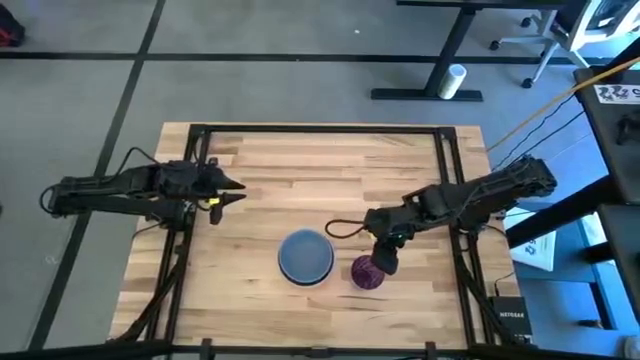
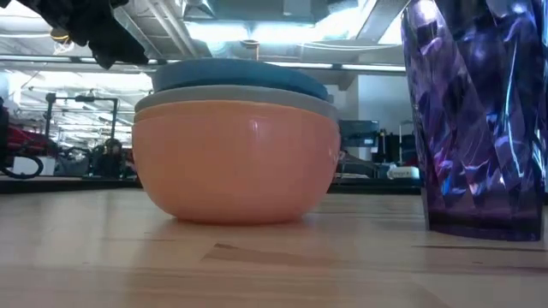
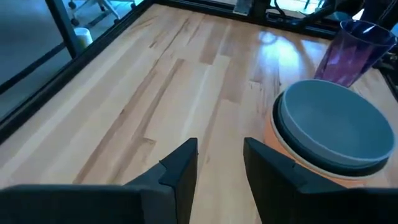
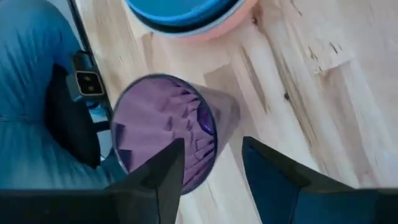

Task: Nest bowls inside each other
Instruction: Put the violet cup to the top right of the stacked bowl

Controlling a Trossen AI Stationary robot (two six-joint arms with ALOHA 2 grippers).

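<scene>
The bowls (image 1: pixel 305 257) stand as one nested stack on the near middle of the worktop (image 1: pixel 300 180). The low view shows three layers: a pale pink or orange bowl (image 2: pixel 235 162) at the base, a grey-beige rim (image 2: pixel 231 97) above it, and a blue bowl (image 2: pixel 240 75) on top. Whether more bowls sit inside cannot be told. No loose bowl shows on the worktop, so the nesting appears complete or close to it.

A purple faceted cup (image 1: pixel 367 272) stands upright just beside the stack, on the right arm's side and apart from it. It is not a bowl and plays no evident part in the nesting.

The right gripper (image 1: pixel 385 262) hangs over the cup. In the right wrist view its fingers (image 4: pixel 165 171) are parted, one over the cup mouth (image 4: pixel 165 130) and one outside it, and grip nothing — a position that suits either taking hold of the cup or moving clear of it.

The left gripper (image 1: pixel 228 192) waits over the left part of the worktop, well apart from the stack, with its fingers (image 3: pixel 183 165) narrowly parted and empty, pointing toward the bowls.

The worktop is pale jointed wood planking inside a dark metal frame (image 1: pixel 320 128). Beyond it lies grey floor with desk legs, and a white cylinder (image 1: pixel 455 80) lying there.
</scene>
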